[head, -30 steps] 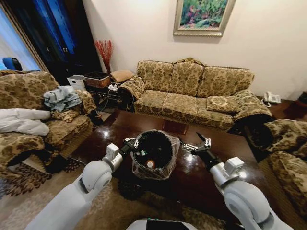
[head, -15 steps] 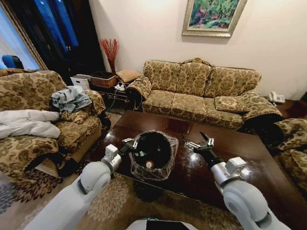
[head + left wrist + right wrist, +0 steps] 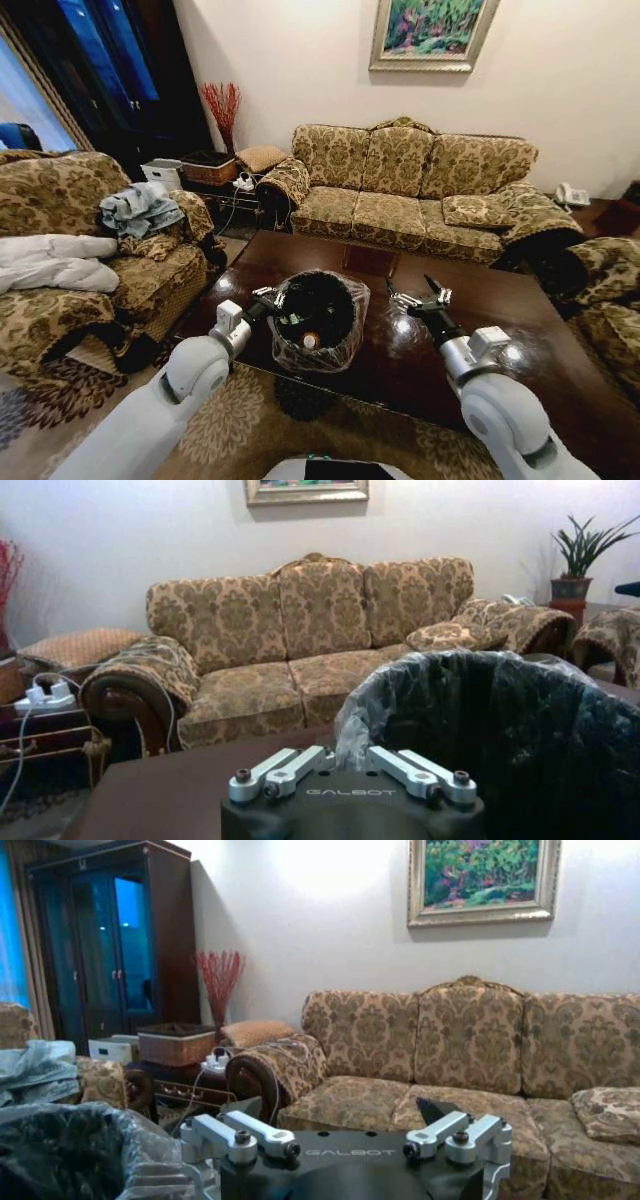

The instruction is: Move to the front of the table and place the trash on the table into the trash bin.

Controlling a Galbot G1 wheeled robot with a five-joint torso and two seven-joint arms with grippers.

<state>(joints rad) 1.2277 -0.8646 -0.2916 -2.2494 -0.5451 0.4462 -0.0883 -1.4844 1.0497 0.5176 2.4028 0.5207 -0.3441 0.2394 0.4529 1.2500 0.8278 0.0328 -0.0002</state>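
Our left gripper [image 3: 268, 297] pinches the crinkly clear liner at the rim of the light, flimsy round black trash bin [image 3: 318, 318] held up over the glossy dark brown table [image 3: 520, 320], while our right gripper [image 3: 418, 297] hangs spread wide and empty.

Trash bin [image 3: 318, 320]: small, round, black, lined with clear crinkly bag, upright; I see it held up over near left part of table [image 3: 520, 320], bag rim pinched in left gripper [image 3: 268, 297]. Inside bin I make out trash [image 3: 311, 341]: one item with orange-red and white end near bottom, others too dark to tell. Table: glossy dark brown wood, low, rectangular, square inlaid panel toward sofa side. Left wrist view: bin wall [image 3: 520, 735] just beside fingers, bag film between them.
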